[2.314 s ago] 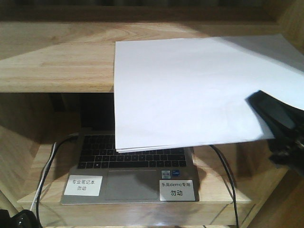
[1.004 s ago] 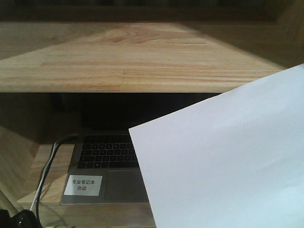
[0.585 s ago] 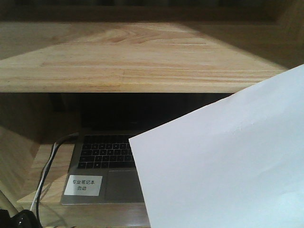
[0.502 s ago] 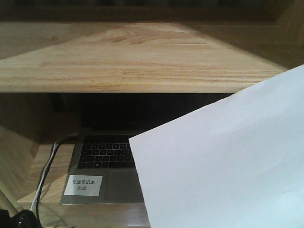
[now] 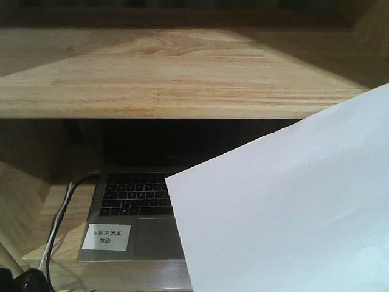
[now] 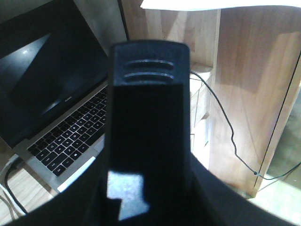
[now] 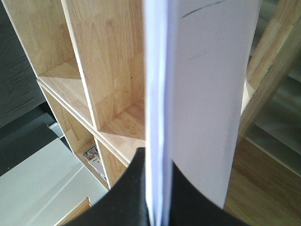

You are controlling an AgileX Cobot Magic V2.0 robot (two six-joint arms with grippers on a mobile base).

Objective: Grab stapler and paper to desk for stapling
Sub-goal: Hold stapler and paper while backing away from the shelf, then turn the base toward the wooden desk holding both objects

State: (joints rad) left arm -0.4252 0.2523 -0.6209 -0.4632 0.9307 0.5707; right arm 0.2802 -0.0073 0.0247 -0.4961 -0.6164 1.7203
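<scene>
- The paper (image 5: 285,213) is no longer lying on the shelf board (image 5: 152,67); it is hanging tilted, covering part of the laptop (image 5: 130,194).
- The right gripper (image 7: 157,193) is pinching its edge, jaws closed on the stack.
- Left jaws: closed on the stapler.
- Judging by this, the carry to the counter is starting.

A white label (image 5: 106,236) on the front left corner of the laptop (image 5: 130,198), left of its touchpad (image 5: 157,237), carries two lines of black Chinese characters: 专业笔记本 above 勿动. In the left wrist view a small pale brand mark (image 6: 66,98) sits on the bezel under the dark screen (image 6: 42,70), too blurred to read, and the markings on the keys (image 6: 70,141) are too small to make out.
</scene>
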